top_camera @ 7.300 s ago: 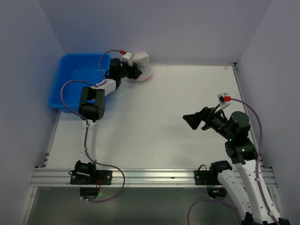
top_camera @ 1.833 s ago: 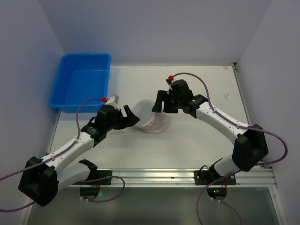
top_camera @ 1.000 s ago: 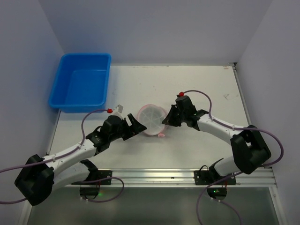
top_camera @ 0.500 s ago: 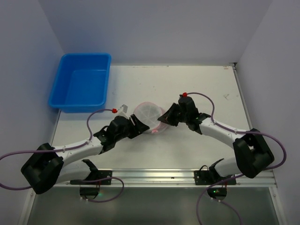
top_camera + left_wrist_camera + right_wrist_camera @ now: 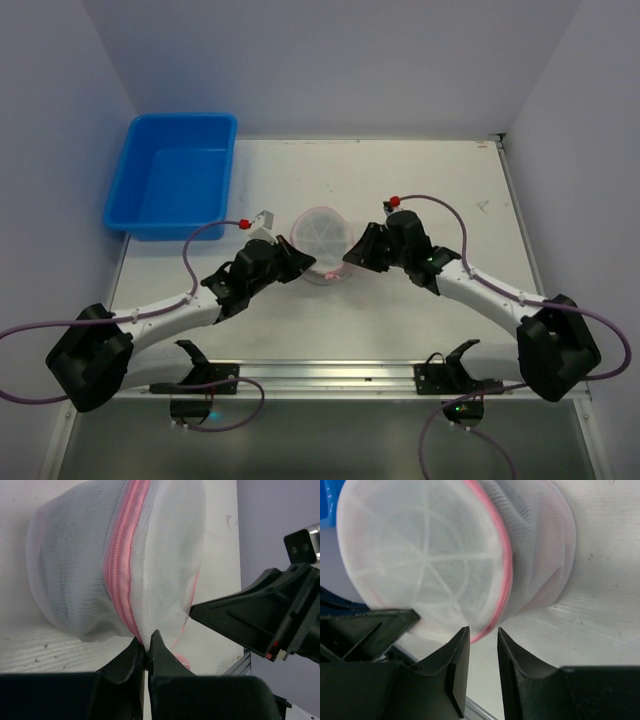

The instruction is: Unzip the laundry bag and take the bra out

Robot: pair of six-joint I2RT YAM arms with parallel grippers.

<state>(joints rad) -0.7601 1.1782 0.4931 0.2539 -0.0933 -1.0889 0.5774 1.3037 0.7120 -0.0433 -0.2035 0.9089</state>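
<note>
The left claw [image 5: 146,652] is pinched tight on mesh beside the pink zipper [image 5: 117,575] of the laundry bag [image 5: 322,232], which lies mid-tabletop [image 5: 430,180]. The right claw [image 5: 482,642] stands slightly parted at the bag's pink rim; contact is unclear. The mesh veils the contents. A blue bin [image 5: 170,185] sits far left.

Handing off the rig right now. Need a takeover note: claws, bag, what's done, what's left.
Left claw: shut, pinching the laundry bag at its lower edge, right by the pink zipper.
Right claw: jaws narrowly parted at the bag's pink rim, not clamped on it.
Bag: on the table between the two claws. The blue bin sits far left, apart from it.
Done: the bag brought from beside the bin to mid-table, and the left claw's hold on it.
Left: the zipper looks closed along the stretch in view. Find the pull, unzip, take out the bra, which can't be made out through the mesh.
</note>
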